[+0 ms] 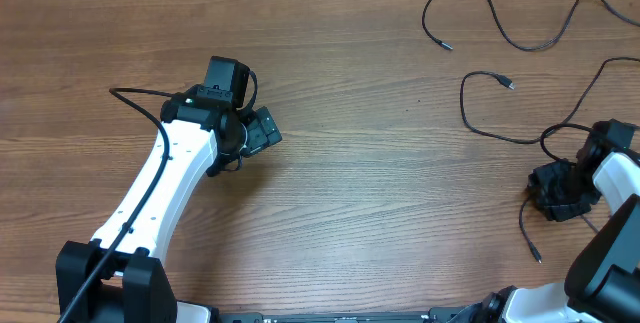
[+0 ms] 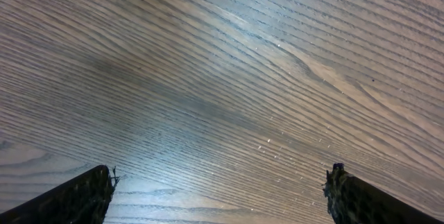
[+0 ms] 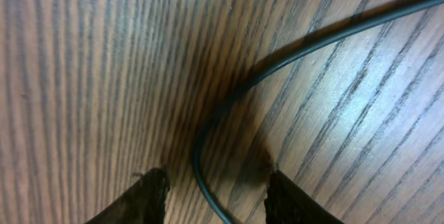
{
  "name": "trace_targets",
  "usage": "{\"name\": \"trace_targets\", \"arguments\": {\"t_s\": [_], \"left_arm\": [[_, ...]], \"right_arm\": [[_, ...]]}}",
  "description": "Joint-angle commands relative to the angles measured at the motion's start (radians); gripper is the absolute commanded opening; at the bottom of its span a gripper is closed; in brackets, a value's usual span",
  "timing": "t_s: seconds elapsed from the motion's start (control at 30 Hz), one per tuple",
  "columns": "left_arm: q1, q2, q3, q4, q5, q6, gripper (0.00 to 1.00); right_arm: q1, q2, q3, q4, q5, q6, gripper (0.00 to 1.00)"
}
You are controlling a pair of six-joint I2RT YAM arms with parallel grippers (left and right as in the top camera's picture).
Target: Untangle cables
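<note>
9 o'clock: left gripper (image 2: 222,172), jaws spread wide over wood grain. 3 o'clock, by the edge: right gripper (image 3: 214,175) low on the surface (image 1: 380,213), jaws part open, astride a curved cable (image 3: 236,96); not clamped, wood visible either side of it. Cables all loose in the right half: upper cable (image 1: 500,31) looping at 1 o'clock, middle cable (image 1: 463,108) curving at 2 to 3 o'clock, third length (image 1: 523,228) trailing from under the right gripper toward 5 o'clock.
</note>
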Motion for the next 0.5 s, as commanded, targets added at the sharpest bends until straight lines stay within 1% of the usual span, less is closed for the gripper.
{"name": "trace_targets", "arguments": {"t_s": [0.0,0.13,0.37,0.47], "left_arm": [[-0.002,0.01,-0.001,0.004,0.001,-0.01,1.0],[-0.002,0.01,-0.001,0.004,0.001,-0.01,0.99],[-0.002,0.01,-0.001,0.004,0.001,-0.01,1.0],[-0.002,0.01,-0.001,0.003,0.002,-0.011,1.0]], "right_arm": [[0.001,0.02,-0.006,0.003,0.013,0.004,0.42],[0.001,0.036,-0.006,0.005,0.014,0.004,0.39],[0.001,0.045,-0.006,-0.002,0.013,0.004,0.21],[0.001,0.045,-0.006,-0.008,0.013,0.003,0.18]]}}
